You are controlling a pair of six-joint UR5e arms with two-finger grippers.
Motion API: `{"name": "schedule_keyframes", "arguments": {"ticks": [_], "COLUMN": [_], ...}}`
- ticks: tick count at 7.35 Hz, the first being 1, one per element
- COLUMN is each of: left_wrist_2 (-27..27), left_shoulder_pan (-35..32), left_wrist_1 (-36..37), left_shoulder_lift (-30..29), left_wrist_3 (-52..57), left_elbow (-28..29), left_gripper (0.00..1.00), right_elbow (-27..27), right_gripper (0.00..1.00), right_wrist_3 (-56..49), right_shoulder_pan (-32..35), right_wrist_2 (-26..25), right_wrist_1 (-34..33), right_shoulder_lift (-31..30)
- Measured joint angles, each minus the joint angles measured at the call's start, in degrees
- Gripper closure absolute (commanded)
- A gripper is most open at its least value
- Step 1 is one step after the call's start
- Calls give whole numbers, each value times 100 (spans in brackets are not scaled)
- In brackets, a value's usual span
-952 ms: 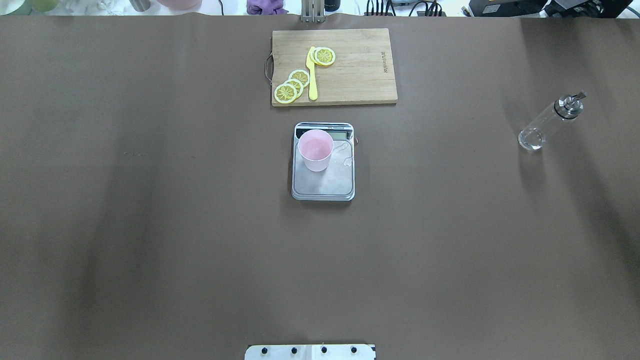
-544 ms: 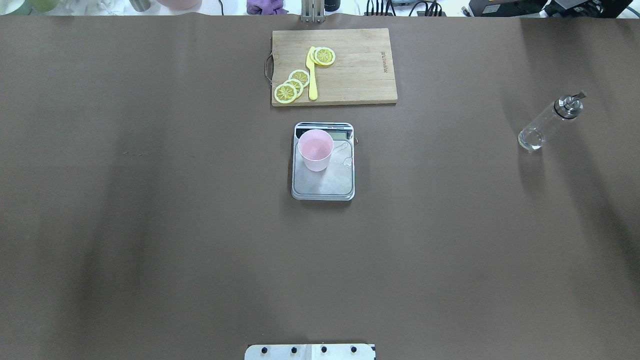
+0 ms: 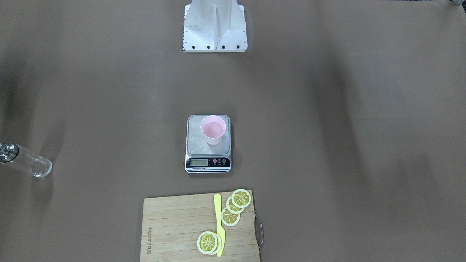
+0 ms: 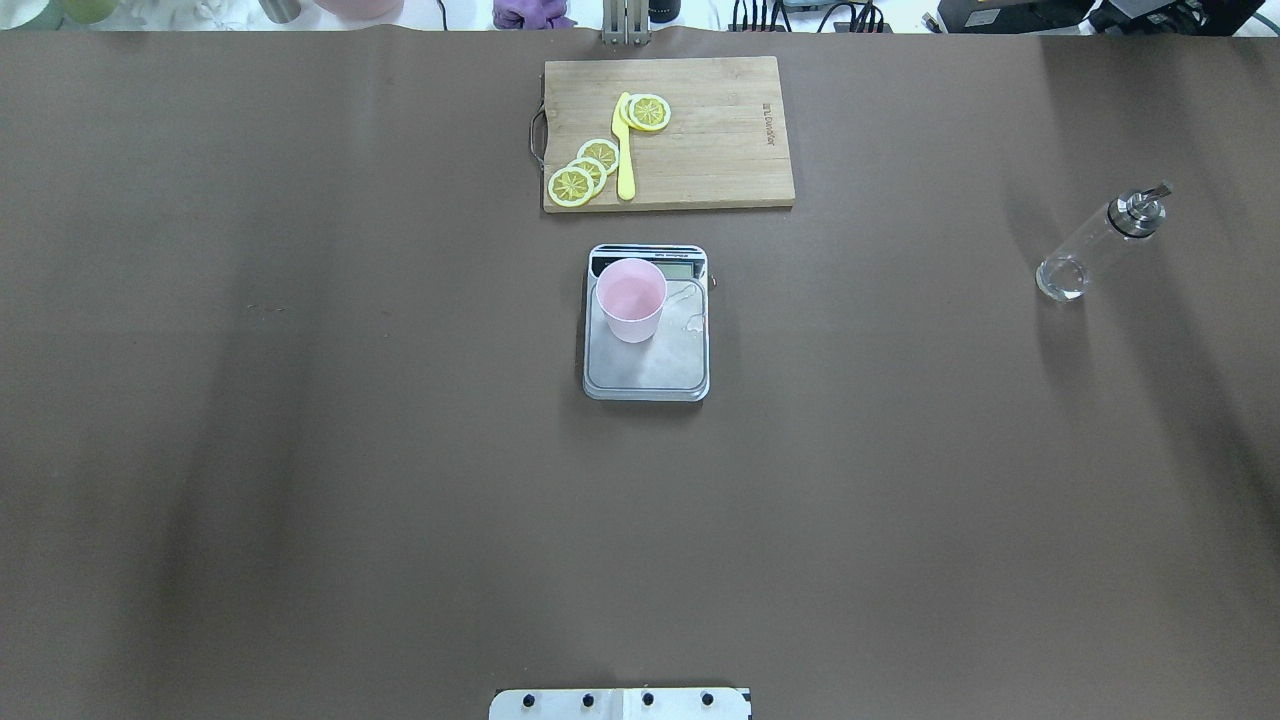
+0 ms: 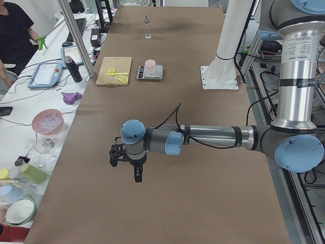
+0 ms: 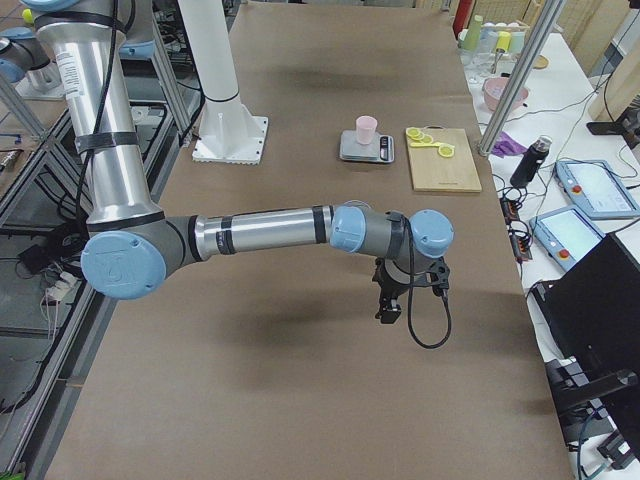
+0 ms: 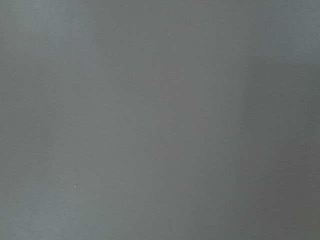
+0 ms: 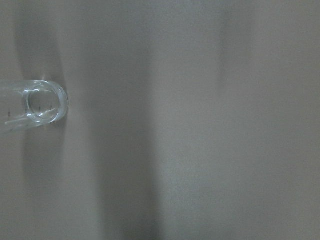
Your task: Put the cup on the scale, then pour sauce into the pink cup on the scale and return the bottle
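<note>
The pale pink cup [image 4: 631, 300] [image 3: 213, 134] stands upright on the silver scale [image 4: 650, 372] [image 3: 196, 140] at the table's middle. The clear bottle [image 4: 1095, 245] [image 3: 25, 160] with its silver pourer cap stands alone at the far right of the overhead view, with nothing touching it. Its base shows at the left edge of the right wrist view [image 8: 42, 102]. My left gripper [image 5: 137, 175] shows only in the exterior left view, well above bare table. My right gripper [image 6: 388, 310] shows only in the exterior right view. I cannot tell whether either is open or shut.
A wooden cutting board [image 4: 710, 150] [image 3: 174, 225] with lemon slices and a yellow knife lies just beyond the scale. The robot's white base [image 3: 214, 32] stands at the near edge. A person [image 5: 12, 30] sits by a cluttered side table.
</note>
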Motion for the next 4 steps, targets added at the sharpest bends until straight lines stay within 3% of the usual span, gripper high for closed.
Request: {"name": "schedule_keyframes", "arguments": {"ticks": [4], "left_wrist_2": [1], "left_shoulder_pan": [0], "left_wrist_1": [0], "left_shoulder_lift": [-4], "left_wrist_3": [0], "left_elbow": [6], "left_gripper": [2], "right_elbow": [11], "right_gripper": [0], "right_wrist_3": [307], "right_shoulder_pan": [187], "right_wrist_2": [31], "right_wrist_1": [182], "right_shoulder_lift": [-196]}}
